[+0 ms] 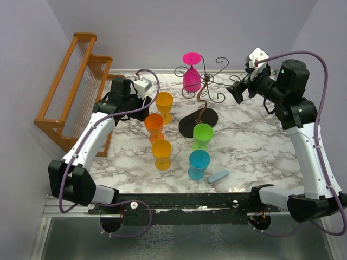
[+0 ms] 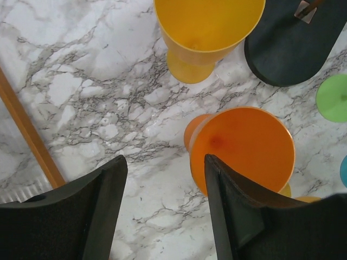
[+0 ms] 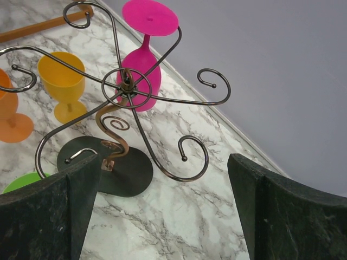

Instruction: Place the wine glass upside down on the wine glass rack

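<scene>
On the marble table [image 1: 244,141] the orange wine glass [image 2: 244,146] stands upright, mouth up, just beside the left gripper [image 2: 162,162], whose jaws are spread; the right gripper [image 3: 162,162] is also spread.

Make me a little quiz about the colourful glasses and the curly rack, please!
1. True or false: the pink wine glass hangs upside down on the wire rack.
2. How many glasses sit on the marble table itself?
3. The frontmost glass, closest to the arms' bases, is: A red, B blue, C white.

Key: 1 true; 2 five; 3 B.
</scene>
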`<state>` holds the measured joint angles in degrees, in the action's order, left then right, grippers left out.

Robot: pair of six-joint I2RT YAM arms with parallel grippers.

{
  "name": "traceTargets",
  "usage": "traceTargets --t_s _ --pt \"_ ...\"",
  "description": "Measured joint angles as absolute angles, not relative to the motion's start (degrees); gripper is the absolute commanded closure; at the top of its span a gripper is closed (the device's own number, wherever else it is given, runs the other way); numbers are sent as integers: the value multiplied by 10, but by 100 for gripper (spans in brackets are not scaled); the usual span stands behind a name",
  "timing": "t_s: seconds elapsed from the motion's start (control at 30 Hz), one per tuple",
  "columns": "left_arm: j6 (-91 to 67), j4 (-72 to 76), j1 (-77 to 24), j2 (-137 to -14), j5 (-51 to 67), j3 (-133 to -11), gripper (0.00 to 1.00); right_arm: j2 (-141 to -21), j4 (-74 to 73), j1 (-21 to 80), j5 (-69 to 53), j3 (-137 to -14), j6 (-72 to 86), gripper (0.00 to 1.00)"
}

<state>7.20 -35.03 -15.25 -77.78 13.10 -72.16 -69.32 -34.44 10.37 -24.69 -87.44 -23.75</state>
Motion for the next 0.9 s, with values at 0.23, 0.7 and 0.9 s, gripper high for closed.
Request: traceTargets --t_s 0.23,0.7,0.9 --pt "76 -353 -170 -817 137 -722 59 -668 -336 104 -254 -850 -237 0" --pt "90 -358 -185 -855 137 -722 78 -667 -329 104 -254 -835 -236 0" --pt "96 -363 -185 -857 137 -722 90 -663 -329 104 -254 -831 -236 0"
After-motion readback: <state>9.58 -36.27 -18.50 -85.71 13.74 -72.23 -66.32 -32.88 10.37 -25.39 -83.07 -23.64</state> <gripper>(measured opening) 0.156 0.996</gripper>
